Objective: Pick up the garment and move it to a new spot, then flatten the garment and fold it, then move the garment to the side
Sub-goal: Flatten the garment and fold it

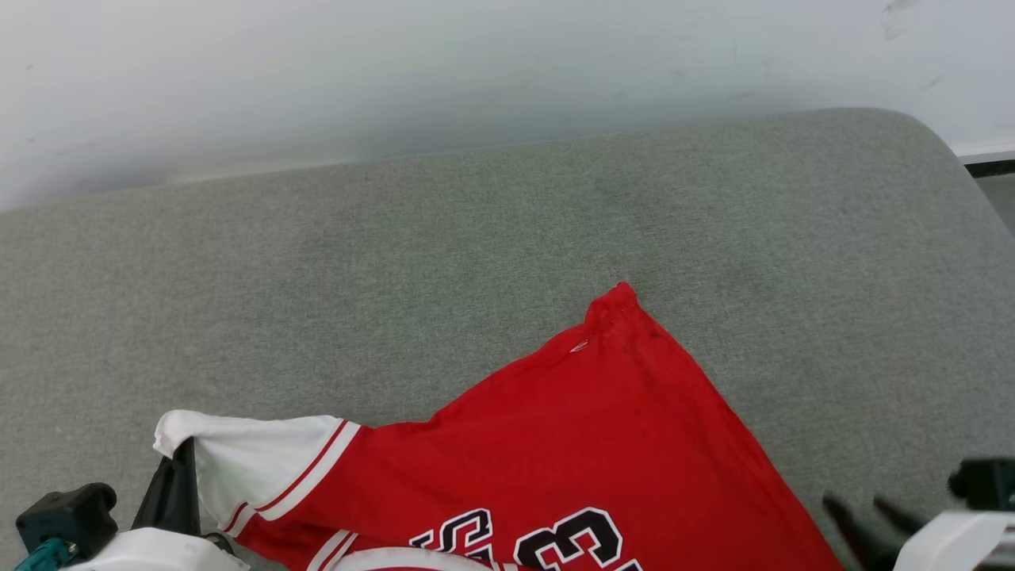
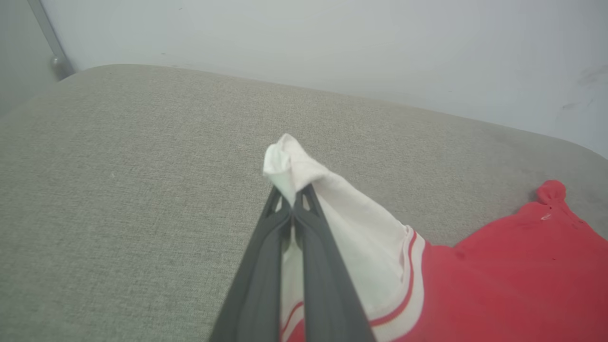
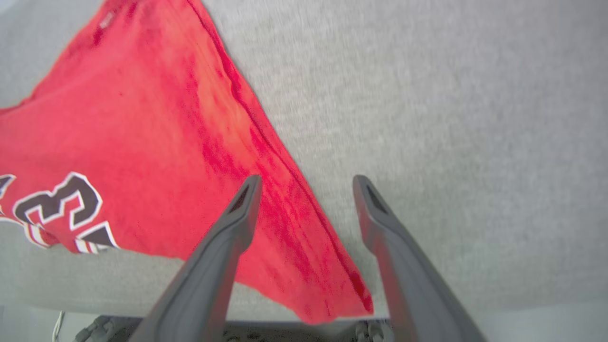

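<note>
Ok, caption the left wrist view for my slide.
Left gripper shut on the white sleeve of a red jersey T-shirt over grey upholstery.

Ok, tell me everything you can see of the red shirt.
The garment is a red jersey-style T-shirt of soft, knit-looking cloth, with a white sleeve trimmed in red stripes and black, white-edged lettering on the chest. It lies spread but askew on the grey cushion, one red corner bunched into a peak. The left gripper is shut on the sleeve's tip. The right gripper stands open over the shirt's side edge, gripping nothing.
</note>
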